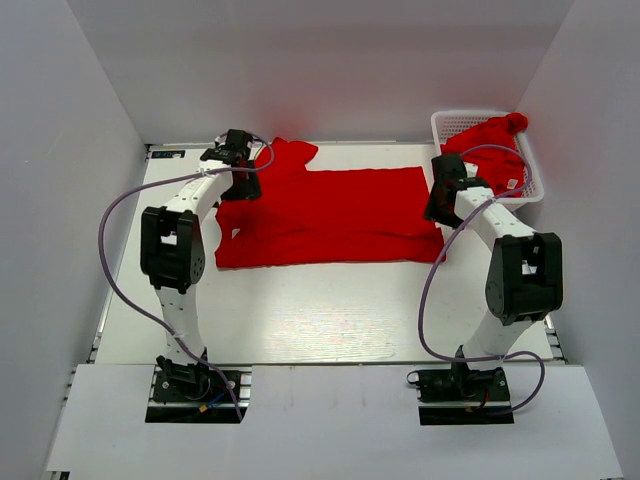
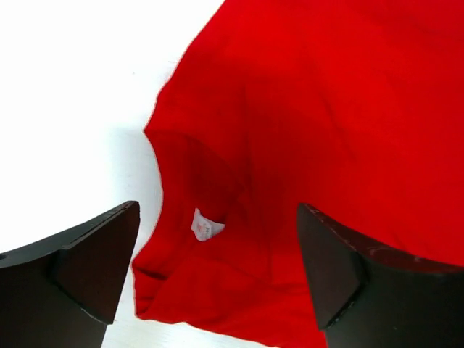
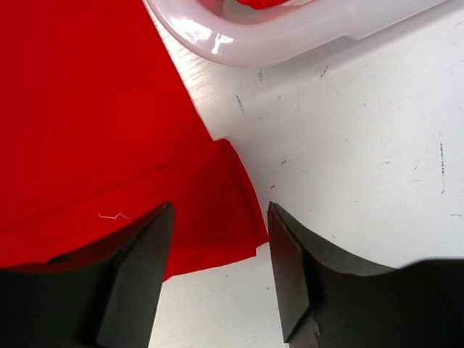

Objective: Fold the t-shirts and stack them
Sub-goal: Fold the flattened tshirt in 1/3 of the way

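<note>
**Ana:** Where is the shirt?

**Me:** One red t-shirt point(image 1: 330, 215) lies spread flat on the white counter point(image 1: 320, 320). Its collar end is toward my left arm and its hem end toward my right arm. A sleeve point(image 1: 290, 152) sticks out from the t-shirt's far edge, close to the collar end.

**Ana:** And your left pincer?

**Me:** My left pincer point(image 2: 217, 214) hangs over the t-shirt's collar end. Its fingers are spread wide with nothing pinched between them. Through the gap I look down on the neck opening and the small white label point(image 2: 207, 228) just inside it.

**Ana:** The right one?

**Me:** My right pincer point(image 3: 220, 210) is at the t-shirt's hem end, above one of its corners. Its fingers stand apart too, not as wide as the left ones, and they pinch nothing. The cloth lies on the counter below the gap. At that corner I can see two layers of red cloth, one edge set a little back from the other.

**Ana:** Any more shirts?

**Me:** A second t-shirt point(image 1: 488, 145), also red, sits bunched up in the white lattice basket point(image 1: 536, 178). The basket stands on the counter just beyond the spread t-shirt's hem end, toward the far side. Its glossy rim shows in my right wrist view, apart from the spread t-shirt, with bare counter between them.
</note>
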`<action>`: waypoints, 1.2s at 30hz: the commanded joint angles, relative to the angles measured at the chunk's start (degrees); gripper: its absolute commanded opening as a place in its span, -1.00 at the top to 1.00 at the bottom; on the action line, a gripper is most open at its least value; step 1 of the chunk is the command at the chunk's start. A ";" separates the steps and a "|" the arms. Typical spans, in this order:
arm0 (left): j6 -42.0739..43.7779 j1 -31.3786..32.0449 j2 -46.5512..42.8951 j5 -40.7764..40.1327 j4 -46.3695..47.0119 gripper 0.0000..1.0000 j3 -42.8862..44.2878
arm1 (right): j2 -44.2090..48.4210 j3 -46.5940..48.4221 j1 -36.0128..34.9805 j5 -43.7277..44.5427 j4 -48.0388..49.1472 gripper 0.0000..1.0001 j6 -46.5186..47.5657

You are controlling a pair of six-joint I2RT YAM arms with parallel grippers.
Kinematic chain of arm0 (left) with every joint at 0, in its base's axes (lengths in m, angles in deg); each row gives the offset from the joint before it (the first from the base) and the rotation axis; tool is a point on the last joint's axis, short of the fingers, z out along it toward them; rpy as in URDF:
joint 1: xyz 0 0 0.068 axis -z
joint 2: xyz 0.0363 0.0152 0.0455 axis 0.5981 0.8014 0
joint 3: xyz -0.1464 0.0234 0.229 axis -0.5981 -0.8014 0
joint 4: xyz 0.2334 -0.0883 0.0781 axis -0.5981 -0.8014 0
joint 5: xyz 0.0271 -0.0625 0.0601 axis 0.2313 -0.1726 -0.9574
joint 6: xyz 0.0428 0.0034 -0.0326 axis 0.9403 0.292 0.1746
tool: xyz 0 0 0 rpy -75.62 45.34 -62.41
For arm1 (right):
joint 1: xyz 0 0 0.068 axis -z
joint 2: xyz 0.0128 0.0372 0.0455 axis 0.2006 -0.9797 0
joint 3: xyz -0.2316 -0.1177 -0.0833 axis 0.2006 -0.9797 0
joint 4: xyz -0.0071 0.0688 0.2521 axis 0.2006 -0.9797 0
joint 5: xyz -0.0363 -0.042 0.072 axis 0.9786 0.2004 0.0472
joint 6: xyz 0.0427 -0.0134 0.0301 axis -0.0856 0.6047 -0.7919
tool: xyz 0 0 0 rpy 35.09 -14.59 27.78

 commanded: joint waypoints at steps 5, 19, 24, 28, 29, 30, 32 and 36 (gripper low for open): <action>0.29 -1.26 -6.32 -3.35 -6.63 -1.00 3.64 | 5.25 0.32 -0.21 -3.72 0.08 -0.53 1.70; -4.29 -0.74 -28.83 13.42 6.17 -1.00 -31.32 | 12.40 -11.90 -3.02 -22.44 9.46 -0.81 9.79; -3.14 -0.99 -25.33 22.74 14.63 -1.00 -33.01 | 6.68 -9.53 -2.94 -23.07 11.50 -0.81 9.44; -3.14 -1.00 -21.81 24.07 17.52 -1.00 -35.11 | 0.46 -7.34 -2.67 -22.37 11.59 -0.81 9.70; -3.14 -1.00 -20.50 24.07 17.53 -1.00 -35.12 | -0.26 -6.55 -2.67 -21.75 11.50 -0.81 9.79; -3.14 -1.00 -19.79 24.07 17.53 -1.00 -35.64 | -1.40 -6.63 -2.67 -21.49 11.85 -0.81 9.88; -3.67 -1.00 -18.47 23.46 17.53 -1.00 -36.17 | -3.33 -5.41 -2.41 -21.05 12.55 -0.81 9.44; -3.67 -1.00 -17.67 21.53 17.53 -1.00 -37.40 | -6.24 -4.43 -2.50 -20.08 14.75 -0.81 8.91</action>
